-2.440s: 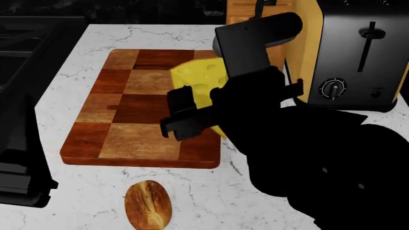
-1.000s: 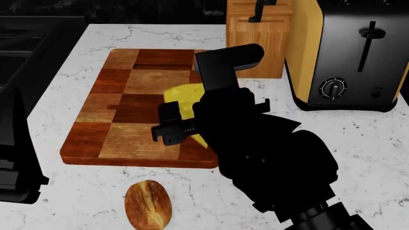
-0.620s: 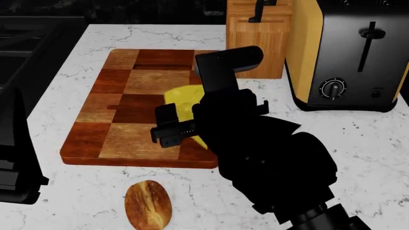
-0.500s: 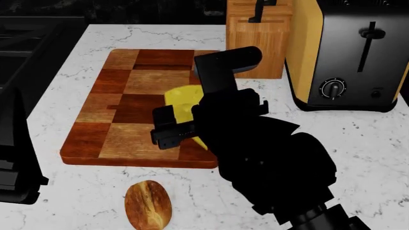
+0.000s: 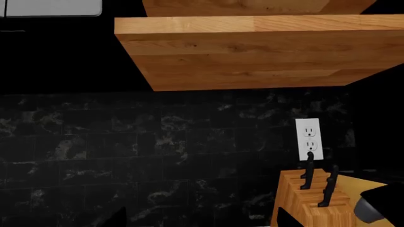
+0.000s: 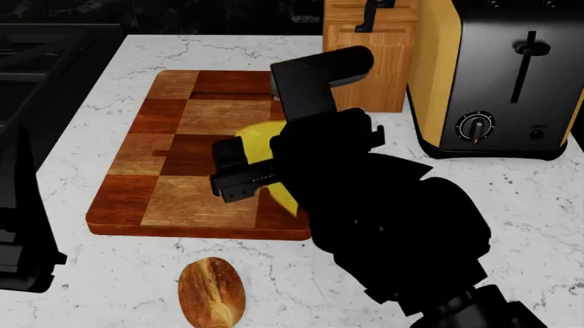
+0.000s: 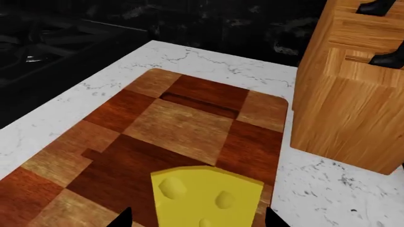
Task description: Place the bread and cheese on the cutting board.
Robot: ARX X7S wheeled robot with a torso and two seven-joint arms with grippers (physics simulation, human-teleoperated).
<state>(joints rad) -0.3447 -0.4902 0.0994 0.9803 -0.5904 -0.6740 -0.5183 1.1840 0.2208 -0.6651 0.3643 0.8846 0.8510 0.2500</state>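
The pale yellow cheese (image 7: 205, 196) stands on the near right part of the checkered cutting board (image 7: 183, 127). My right gripper (image 7: 197, 220) is open around it, and board shows between each tip and the wedge. In the head view one black finger (image 6: 239, 179) crosses in front of the cheese (image 6: 260, 137). The bread (image 6: 212, 292), a small brown roll, lies on the white counter in front of the cutting board (image 6: 182, 116). My left gripper (image 5: 200, 220) is open and empty, raised and facing the dark wall. Its arm (image 6: 23, 225) shows at the head view's left edge.
A light-wood knife block (image 6: 370, 65) stands just to the right of the board's far right corner. A black and yellow toaster (image 6: 497, 75) is to its right. A dark stove (image 6: 46, 61) borders the counter on the left. A wooden cabinet (image 5: 252, 52) hangs overhead.
My right arm carried the cheese leftward over the board and held still. In the last half second the gripper rose a little while the cheese stayed put. The bread has not moved.
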